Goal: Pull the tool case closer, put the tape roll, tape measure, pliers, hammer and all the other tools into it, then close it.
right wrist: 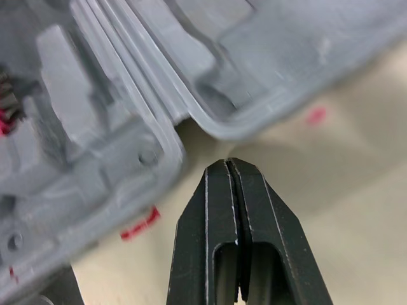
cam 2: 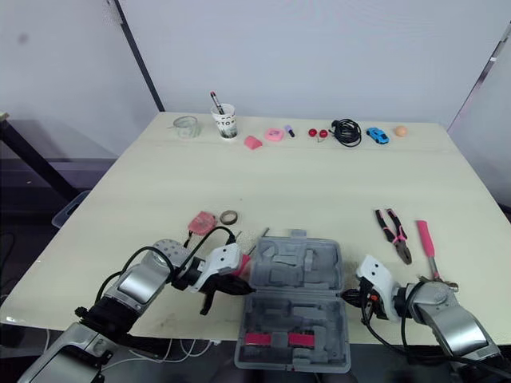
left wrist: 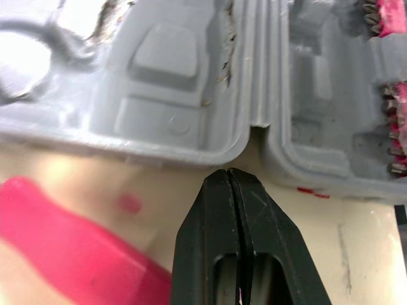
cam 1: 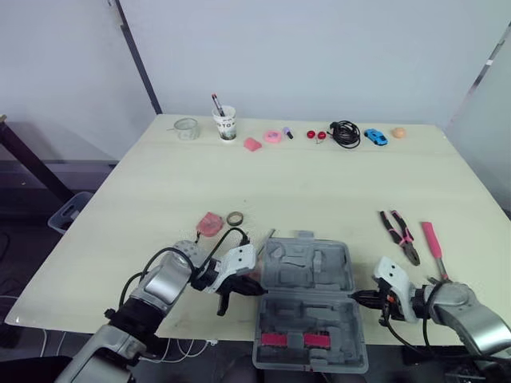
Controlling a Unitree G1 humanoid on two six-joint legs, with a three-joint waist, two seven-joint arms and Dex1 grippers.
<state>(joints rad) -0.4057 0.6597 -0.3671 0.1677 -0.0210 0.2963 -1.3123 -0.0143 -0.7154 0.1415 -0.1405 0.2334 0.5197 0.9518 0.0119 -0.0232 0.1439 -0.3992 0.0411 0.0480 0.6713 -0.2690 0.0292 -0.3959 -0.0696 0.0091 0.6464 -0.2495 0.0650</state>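
Flanking the open tool case (cam 1: 307, 307) at the near worktop (cam 1: 319, 183) edge, my left tool (left wrist: 230, 175) and right tool (right wrist: 227, 164) are pinched closed, empty. Case looks pulled in; pliers (cam 1: 402, 235), hammer (cam 1: 433, 243), tape roll (cam 1: 235, 218) and tape measure (cam 1: 209, 224) not yet packed.

A grey plastic tool case (cam 1: 307, 299) is seen lying open and flat at the lower centre of the frame. Moulded recesses are shown in its upper half and two pink inserts in its lower half, and none of the tools has been put in it. A small brownish tape roll (cam 1: 235, 218) is laid flat to its upper left, with a pink tape measure (cam 1: 209, 224) just beside the roll. At the lower right, pliers (cam 1: 399, 236) with pink-and-black handles are spread slightly apart. A pink-handled hammer (cam 1: 435, 249) is laid alongside them, further right.
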